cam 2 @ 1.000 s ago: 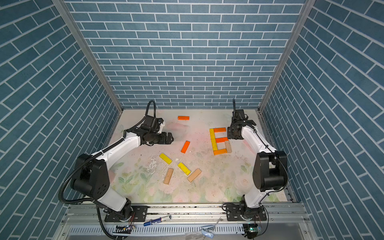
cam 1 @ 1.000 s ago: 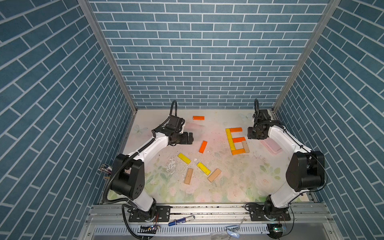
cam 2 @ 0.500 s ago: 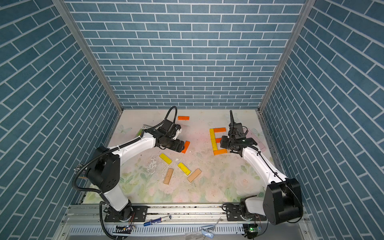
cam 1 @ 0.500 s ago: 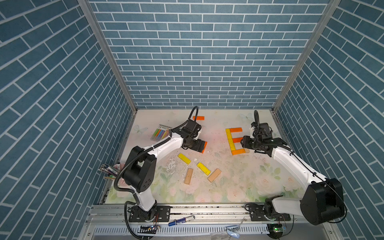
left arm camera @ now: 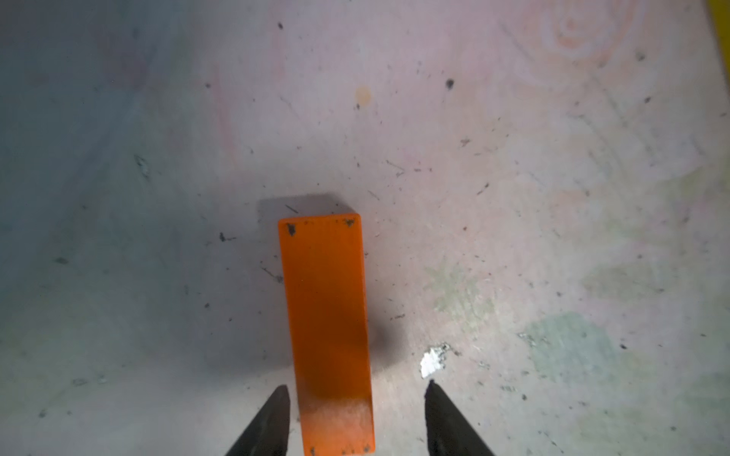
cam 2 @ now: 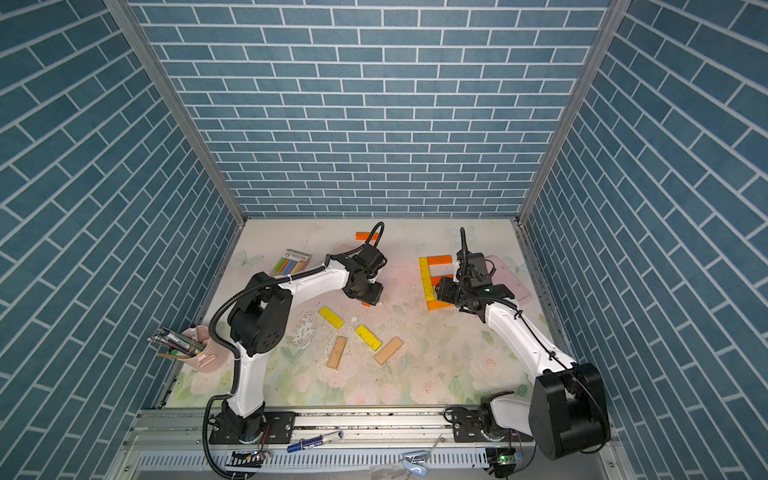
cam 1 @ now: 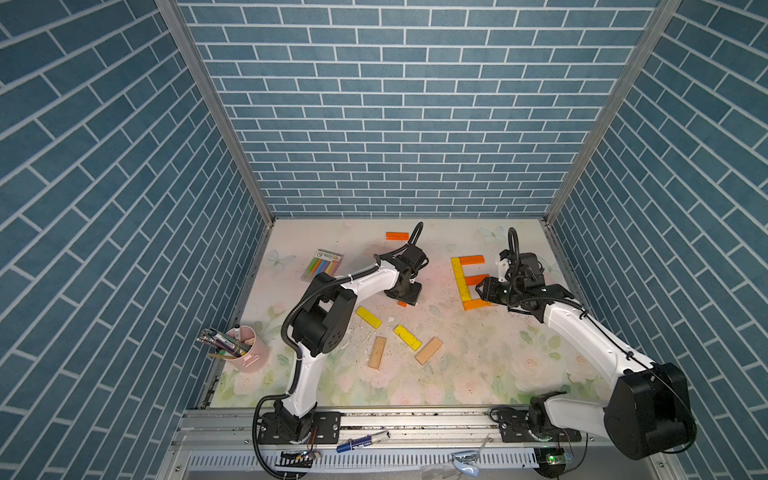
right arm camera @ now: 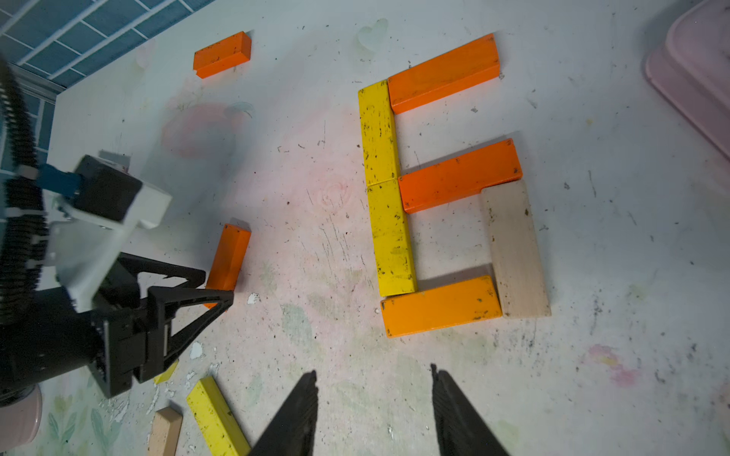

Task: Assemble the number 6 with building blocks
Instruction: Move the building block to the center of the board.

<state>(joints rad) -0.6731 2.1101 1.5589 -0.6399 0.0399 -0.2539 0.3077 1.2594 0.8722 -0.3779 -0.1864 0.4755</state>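
Left tool [left arm camera: 357,386] moved over orange block [left arm camera: 324,300], straddling it unclamped | right tool [right arm camera: 374,371] spread, empty

- Both top views look down from high in front, seeing the whole table [cam 1: 478,365].
- The left wrist view is very close above one orange block [left arm camera: 328,316].
- The right wrist view, farther off, shows that block [right arm camera: 228,256] too, middle left.

Robot test cell, lab setting. Blue brick-print panels [cam 1: 395,124] enclose a floral-print surface [cam 1: 478,365]. Left arm [cam 1: 365,286] and right arm [cam 1: 582,328] are bolted to an aluminium rail [cam 1: 415,424]. Bare circuit board [cam 1: 555,459] in front.
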